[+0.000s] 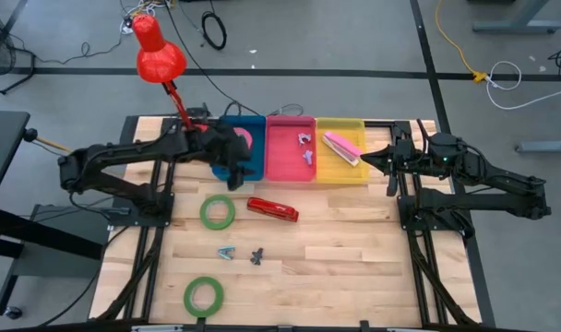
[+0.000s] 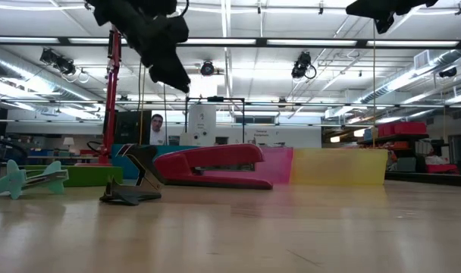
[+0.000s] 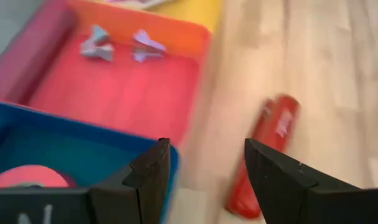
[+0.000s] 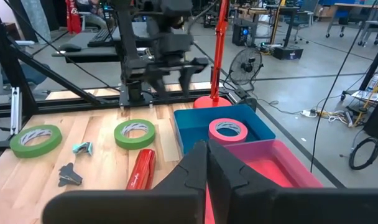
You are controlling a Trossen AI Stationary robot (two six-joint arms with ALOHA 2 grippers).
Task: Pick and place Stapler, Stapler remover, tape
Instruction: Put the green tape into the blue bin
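Wood tabletop [image 1: 354, 249] — lab w/ ceiling lights [image 2: 306, 42]

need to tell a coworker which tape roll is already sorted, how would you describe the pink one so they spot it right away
Find the row of three bright bins along the far edge of the wooden table: blue, pink, yellow. The pink tape roll lies flat inside the blue bin, at the left end of that row. The other two rolls, one green roll and another, lie out on the bare table.

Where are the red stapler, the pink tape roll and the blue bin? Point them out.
red stapler [image 1: 272, 209]: high view, middle of its body.
pink tape roll [image 4: 228, 129]: right wrist view, on the ring's band.
blue bin [image 4: 188, 122]: right wrist view, on its bare floor.
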